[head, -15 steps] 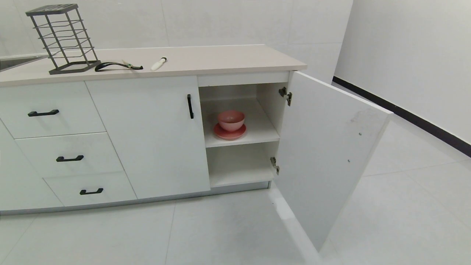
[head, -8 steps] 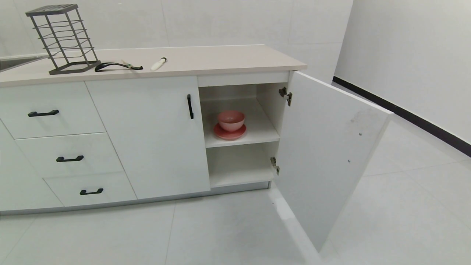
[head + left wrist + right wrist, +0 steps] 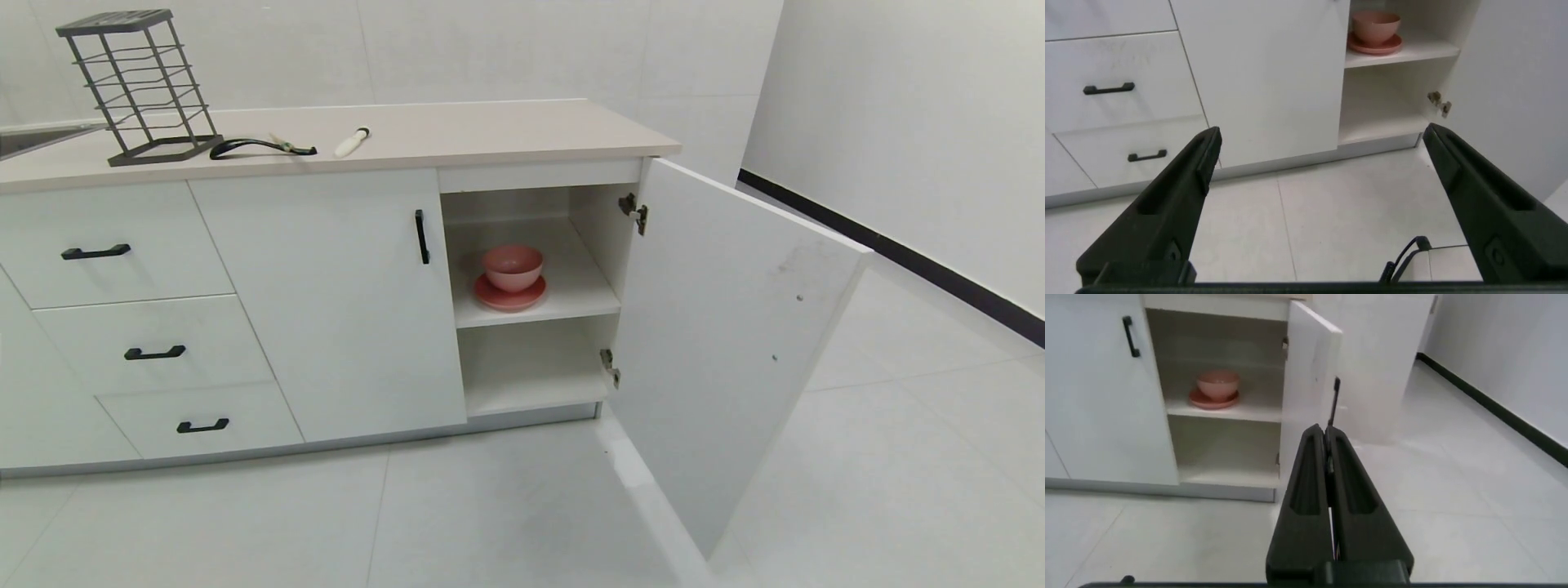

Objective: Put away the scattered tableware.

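A pink bowl [image 3: 512, 265] sits on a red plate [image 3: 510, 297] on the upper shelf of the open cabinet [image 3: 531, 314]. On the countertop [image 3: 490, 131] lie a black-handled utensil [image 3: 253, 147] and a white-handled utensil [image 3: 351, 143]. My left gripper [image 3: 1323, 135] hangs open over the floor in front of the cabinet, with nothing between its fingers; the bowl [image 3: 1376, 26] is far ahead of it. My right gripper [image 3: 1327, 434] is shut and empty, low over the floor, facing the edge of the open door [image 3: 1310, 392], with the bowl [image 3: 1217, 382] off to one side.
The cabinet door [image 3: 718, 327] swings far out to the right over the floor. A black wire rack [image 3: 139, 82] stands at the counter's left. Drawers with black handles [image 3: 155, 353] fill the left side. The lower shelf [image 3: 531, 384] is bare.
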Robot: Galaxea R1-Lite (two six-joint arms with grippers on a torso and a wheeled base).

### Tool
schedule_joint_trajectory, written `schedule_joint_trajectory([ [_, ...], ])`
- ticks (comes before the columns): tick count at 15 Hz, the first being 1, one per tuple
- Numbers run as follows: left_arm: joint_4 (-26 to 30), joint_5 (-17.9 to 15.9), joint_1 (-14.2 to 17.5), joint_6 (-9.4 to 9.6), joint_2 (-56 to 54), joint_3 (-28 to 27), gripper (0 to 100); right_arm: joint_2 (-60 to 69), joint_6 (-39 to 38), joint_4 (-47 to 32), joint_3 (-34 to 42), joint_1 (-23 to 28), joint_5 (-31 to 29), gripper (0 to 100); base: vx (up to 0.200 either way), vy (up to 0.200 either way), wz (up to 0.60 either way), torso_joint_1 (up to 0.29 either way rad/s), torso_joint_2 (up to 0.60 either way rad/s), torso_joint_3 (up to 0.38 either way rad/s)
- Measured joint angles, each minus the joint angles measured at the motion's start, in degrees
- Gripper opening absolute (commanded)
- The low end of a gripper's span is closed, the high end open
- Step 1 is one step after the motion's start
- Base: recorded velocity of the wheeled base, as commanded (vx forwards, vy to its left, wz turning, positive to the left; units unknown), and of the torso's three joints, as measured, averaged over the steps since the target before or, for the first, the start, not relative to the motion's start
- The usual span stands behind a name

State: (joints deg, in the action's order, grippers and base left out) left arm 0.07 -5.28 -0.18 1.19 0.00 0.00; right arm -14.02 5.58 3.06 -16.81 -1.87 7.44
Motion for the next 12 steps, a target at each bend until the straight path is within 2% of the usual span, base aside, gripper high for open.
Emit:
schedule_joint_trajectory([
  [2,0.0,0.4,0.0,0.02,0.0,0.0,100,-6.9,0.6,4.7,-1.7,-1.4,0.2,0,0.0,0.0,0.0,0.0,0.0,0.0],
  [3,0.0,1.8,0.0,0.17,0.0,0.0,100,-10.1,0.8,6.9,-2.0,-1.9,1.0,0,0.0,0.0,0.0,0.0,0.0,0.0],
  [5,0.0,2.9,0.0,0.28,0.0,0.0,100,-14.5,1.1,8.7,-1.6,-2.4,3.6,0,0.0,0.0,0.0,0.0,0.0,0.0],
  [12,-0.1,2.9,0.1,0.3,0.0,0.0,100,-17.4,0.9,8.9,-0.2,-2.0,3.8,0,0.0,-0.2,0.0,0.006,0.0,0.0],
])
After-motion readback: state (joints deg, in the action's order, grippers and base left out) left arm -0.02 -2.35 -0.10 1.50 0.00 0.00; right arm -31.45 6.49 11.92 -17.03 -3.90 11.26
